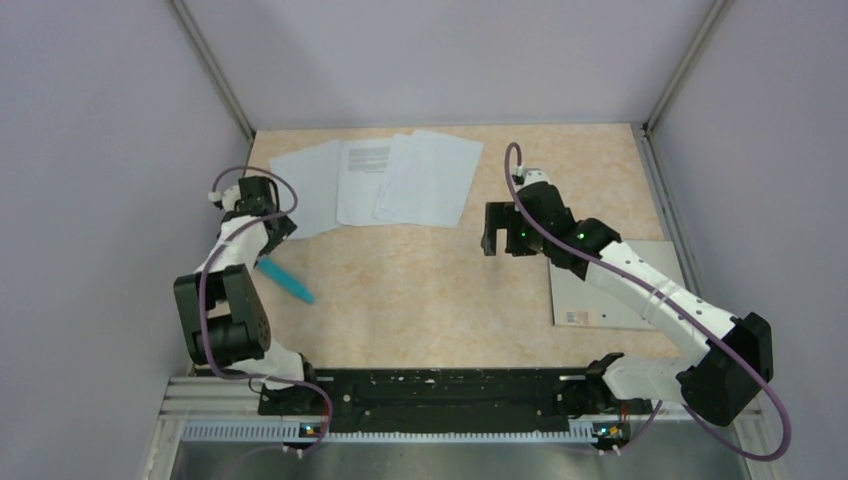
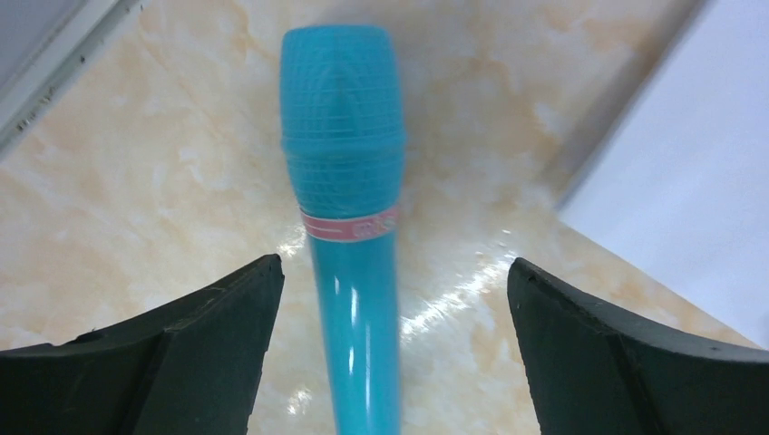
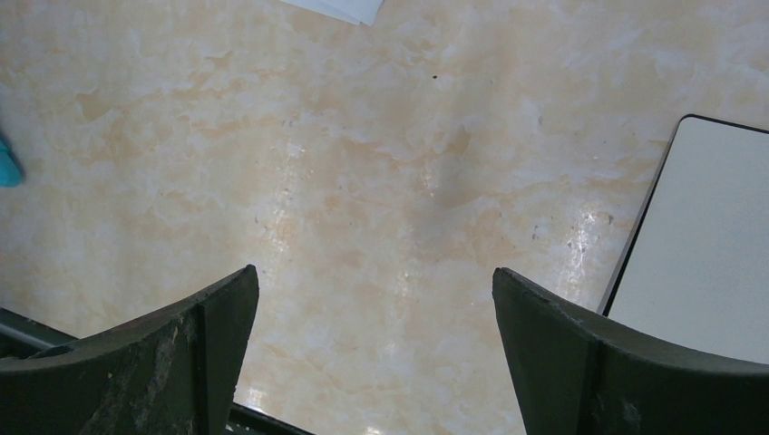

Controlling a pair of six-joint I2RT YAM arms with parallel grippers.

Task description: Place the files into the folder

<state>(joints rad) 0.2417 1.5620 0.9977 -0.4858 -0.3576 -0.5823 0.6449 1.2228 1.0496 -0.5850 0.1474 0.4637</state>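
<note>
Left end effector (image 2: 392, 272) wide open and empty, fingers either side of the toy microphone lying near the table's (image 1: 420, 300) left edge. Right end effector (image 3: 372, 281) wide open and empty over bare table. Files (image 1: 375, 180) fanned, overlapping along the far edge; folder (image 1: 600, 290) flat, grey side up, by the right edge under the right arm, open table between them

Lab robot cell: grey walls (image 1: 100, 120), aluminium frame (image 1: 212, 68).

Three white sheets (image 1: 365, 180) lie in the upper middle of the top view, possibly with a fourth overlapped. One folder (image 1: 590, 295), right. One toy microphone, left.
</note>
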